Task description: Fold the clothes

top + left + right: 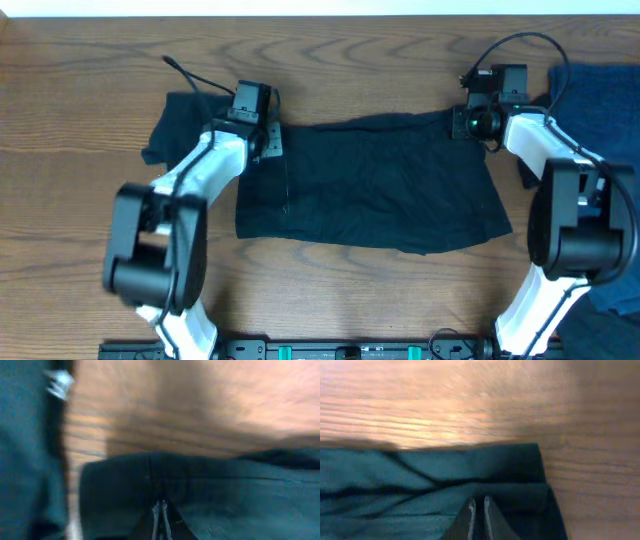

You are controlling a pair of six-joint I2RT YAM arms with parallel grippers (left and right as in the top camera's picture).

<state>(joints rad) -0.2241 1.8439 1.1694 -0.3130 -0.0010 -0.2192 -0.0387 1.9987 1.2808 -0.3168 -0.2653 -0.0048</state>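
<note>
A dark garment (370,190) lies spread flat across the middle of the wooden table. My left gripper (262,135) sits at its far left corner. In the left wrist view the fingers (161,506) are pressed together on the dark cloth (225,495). My right gripper (463,122) sits at the garment's far right corner. In the right wrist view its fingers (477,502) are nearly closed on the cloth (420,485) near the corner's folded edge.
Another dark piece of clothing (175,120) lies at the far left behind my left arm. A pile of blue clothes (600,85) lies at the far right, and more blue cloth (620,295) lies at the right front edge. The bare wooden table (80,180) surrounds the garment.
</note>
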